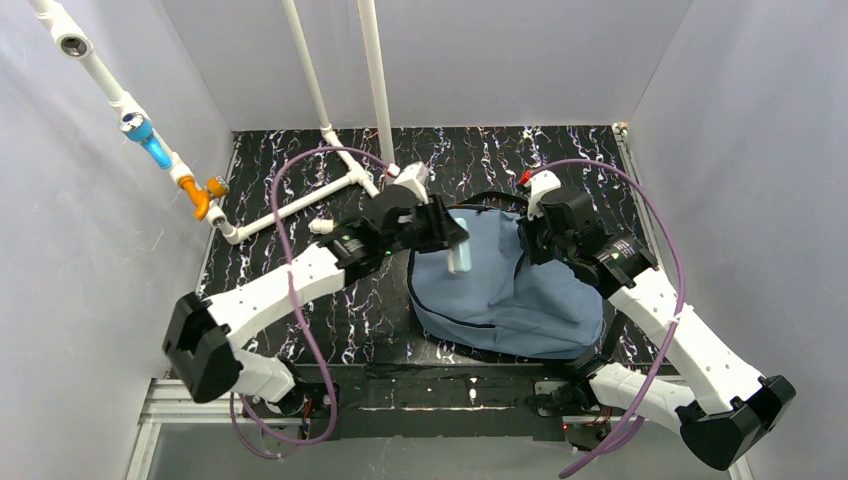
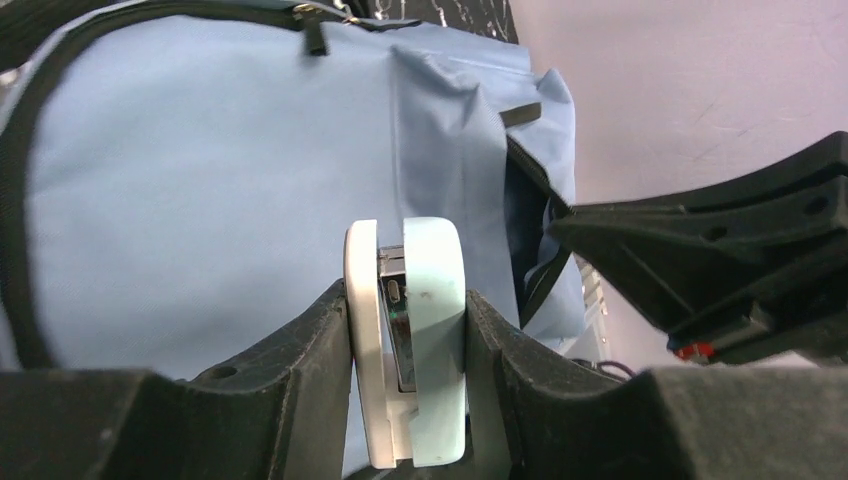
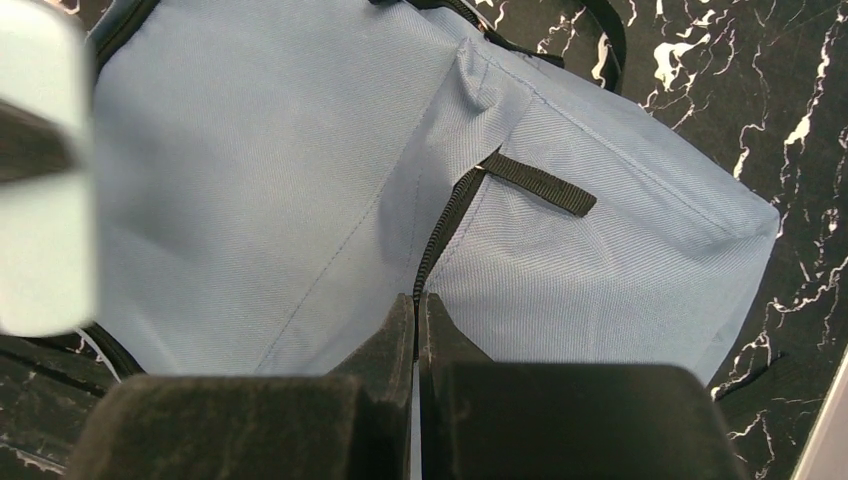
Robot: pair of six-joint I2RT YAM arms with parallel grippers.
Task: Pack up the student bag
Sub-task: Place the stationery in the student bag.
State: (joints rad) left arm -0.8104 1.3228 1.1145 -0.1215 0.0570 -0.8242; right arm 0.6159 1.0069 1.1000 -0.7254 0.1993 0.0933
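While your left fingers (image 2: 405, 295) are clamping the pale-blue case (image 1: 461, 258) over the student bag (image 1: 510, 290) lying on the worktop (image 1: 370, 310), your right fingers (image 3: 417, 300) are pinching its zipper edge; you are risking that fabric slipping, closing the mouth.

This looks like a robotics laboratory, more exactly a small closed test cell. Plain pale grey wall panels (image 1: 100, 220) stand on three sides and carry no decoration. The black tabletop with white marble veins (image 1: 480, 150) is a working surface, not home furniture. A white and black robot arm on the left (image 1: 280, 290) and a second one on the right (image 1: 690, 340) are fixed at the near edge, on a bare aluminium rail frame (image 1: 160, 400). Thin purple cables (image 1: 285, 250) run in loops along both arms. A frame of white plastic pipes (image 1: 375, 70) rises from the table, and a slanted pipe carries a blue fitting (image 1: 152, 148) and an orange fitting (image 1: 200, 195).
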